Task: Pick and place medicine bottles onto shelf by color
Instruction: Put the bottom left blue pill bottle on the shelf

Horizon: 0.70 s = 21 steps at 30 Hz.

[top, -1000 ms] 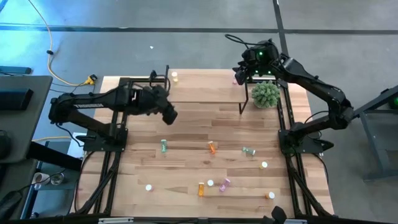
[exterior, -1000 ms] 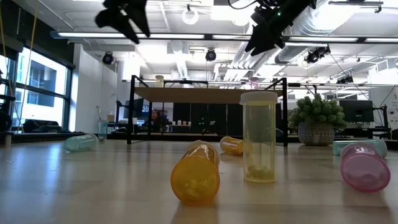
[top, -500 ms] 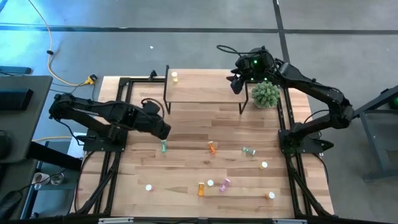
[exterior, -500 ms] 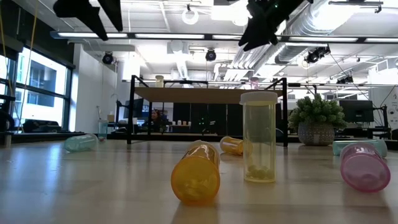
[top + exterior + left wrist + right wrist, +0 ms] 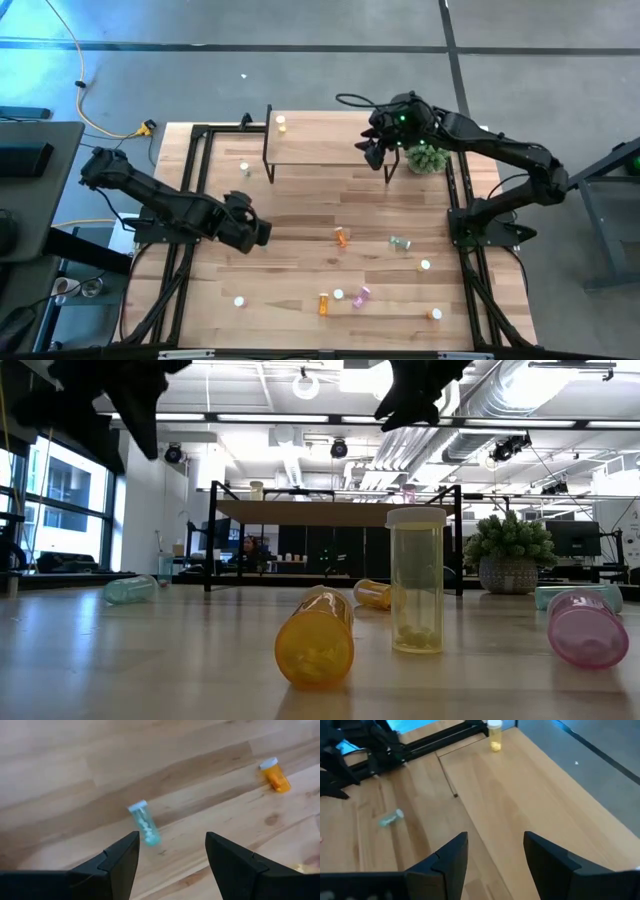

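Observation:
A green medicine bottle (image 5: 144, 822) lies on its side on the table, just ahead of my left gripper (image 5: 172, 837), which hangs open above it and points steeply down; the fingers touch nothing. In the high view this gripper (image 5: 258, 233) hides the bottle. My right gripper (image 5: 369, 152) hovers open and empty over the right end of the shelf (image 5: 325, 140). A yellow bottle (image 5: 281, 123) stands at the shelf's far left corner. Several more bottles lie or stand on the near half of the table, among them an orange one (image 5: 342, 236) and a pink one (image 5: 362, 296).
A green plant ball (image 5: 428, 152) stands right of the shelf, close to my right arm. Black frame rails (image 5: 190, 180) run along both table sides. One bottle with a white cap (image 5: 244, 168) stands left of the shelf. Bare wood (image 5: 320, 195) lies between the shelf and the bottles.
My left gripper has swung toward the table's near edge and come down over the green bottle, rolling about its own axis on the way. My right gripper has drifted toward the table's near edge, above the shelf's right end. No bottle has moved.

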{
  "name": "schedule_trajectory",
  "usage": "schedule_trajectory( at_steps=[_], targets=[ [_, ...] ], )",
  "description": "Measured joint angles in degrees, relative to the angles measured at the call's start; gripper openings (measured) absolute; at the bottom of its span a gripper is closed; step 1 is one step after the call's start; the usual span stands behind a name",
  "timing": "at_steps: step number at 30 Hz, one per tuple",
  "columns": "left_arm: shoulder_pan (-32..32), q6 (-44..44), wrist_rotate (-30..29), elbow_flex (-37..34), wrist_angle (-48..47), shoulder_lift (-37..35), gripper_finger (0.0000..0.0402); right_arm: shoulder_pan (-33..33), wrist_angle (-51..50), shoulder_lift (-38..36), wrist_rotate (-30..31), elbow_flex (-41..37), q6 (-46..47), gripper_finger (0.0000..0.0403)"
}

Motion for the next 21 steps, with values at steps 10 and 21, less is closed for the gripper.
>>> schedule_trajectory(
  at_steps=[10, 21],
  targets=[
    [-0.2, -4.6, 0.8, -5.3, 7.9, 5.5, 0.0218, 1.4, -0.3, 0.0, 0.0, 0.0, 0.0, 0.0184],
    [0.7, -9.3, 3.1, -5.3, 10.3, 15.0, 0.0218, 1.3, -0.8, 0.0, 0.0, 0.0, -1.1, 0.0184]
  ],
)
